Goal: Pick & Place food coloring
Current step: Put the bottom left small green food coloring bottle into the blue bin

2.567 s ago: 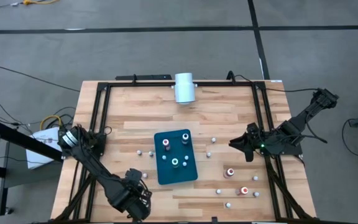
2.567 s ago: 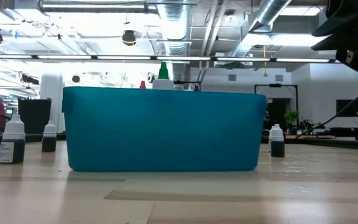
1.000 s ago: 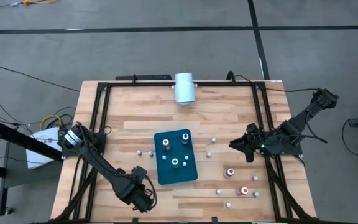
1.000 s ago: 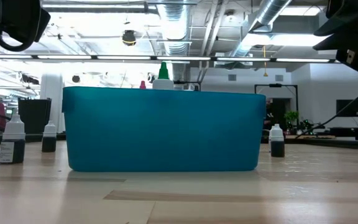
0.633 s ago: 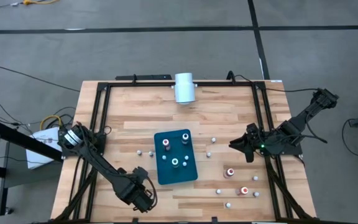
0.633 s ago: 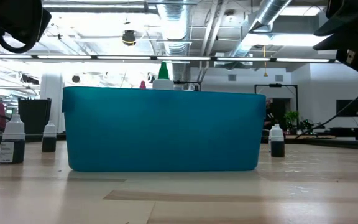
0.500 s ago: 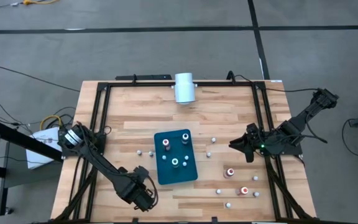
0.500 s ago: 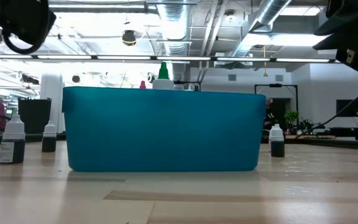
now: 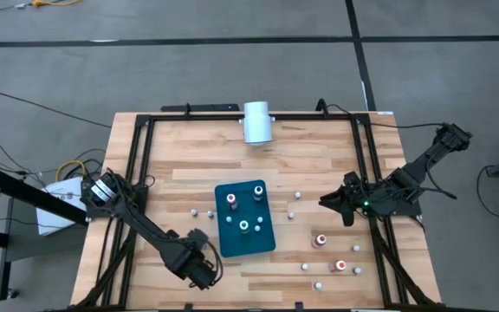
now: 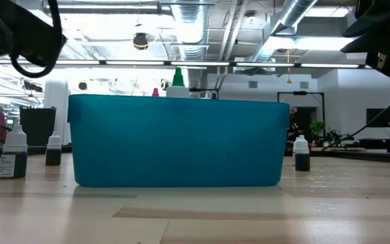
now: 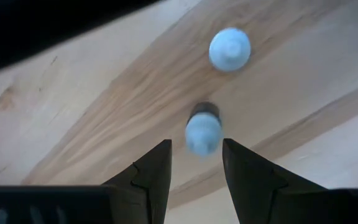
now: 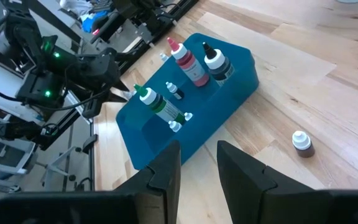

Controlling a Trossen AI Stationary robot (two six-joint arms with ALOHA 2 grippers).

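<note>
Small white-capped bottle (image 11: 202, 132) upright, cap skyward, left gripper (image 11: 196, 163) fingers parted, grasping nothing

From overhead we look straight down on the whole pale wooden table (image 9: 189, 173). At tabletop height we face, close up, the teal rectangular plastic tray (image 10: 178, 141), also seen from above and from the right wrist. From the left wrist we look down, very near, on two small white-capped bottles (image 11: 202, 132).

Robotics lab: exposed ceiling ducts (image 10: 202, 27), strip lights, concrete floor (image 9: 232, 61), framed wooden workbench (image 9: 197, 165).
</note>
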